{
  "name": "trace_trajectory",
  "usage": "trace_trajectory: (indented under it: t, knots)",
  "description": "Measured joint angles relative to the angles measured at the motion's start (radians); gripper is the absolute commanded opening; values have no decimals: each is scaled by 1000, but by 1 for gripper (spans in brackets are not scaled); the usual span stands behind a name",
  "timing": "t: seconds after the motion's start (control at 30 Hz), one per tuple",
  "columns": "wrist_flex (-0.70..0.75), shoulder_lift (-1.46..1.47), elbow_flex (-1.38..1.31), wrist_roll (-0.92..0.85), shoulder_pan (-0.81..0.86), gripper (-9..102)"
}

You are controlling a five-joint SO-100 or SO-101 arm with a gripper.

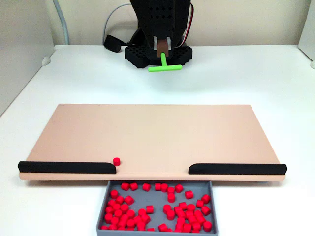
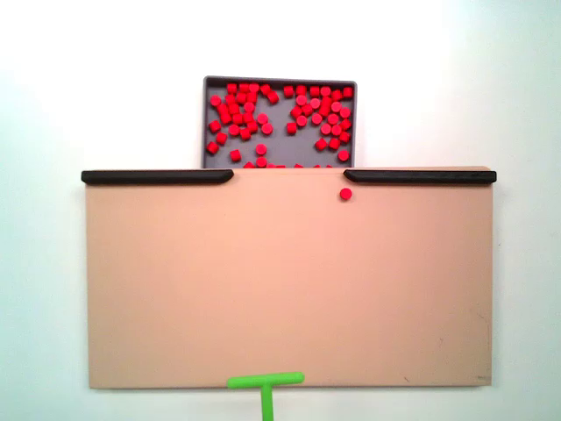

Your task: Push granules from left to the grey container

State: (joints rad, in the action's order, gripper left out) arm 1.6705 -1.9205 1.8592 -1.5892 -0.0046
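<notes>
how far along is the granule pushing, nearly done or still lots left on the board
Nearly done. Almost all the granules already lie in the grey container. In hand: the arm sits back at its base with the green T-shaped stick off the far edge of the tan board, touching nothing. Left: one stray granule on the board, beside the end of a black strip near the gap, needs pushing in.

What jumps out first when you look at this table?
The heap of bright red granules in the grey container catches the eye, at the gap between two black strips on the tan board. One stray granule sits on the board beside a strip's end. The hand holds a green T-shaped stick off the far edge.
</notes>
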Motion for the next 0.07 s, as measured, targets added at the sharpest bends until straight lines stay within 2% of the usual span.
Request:
trace_trajectory:
  t: [0.07]
  knots:
    - [0, 0, 0, 0, 0, 0]
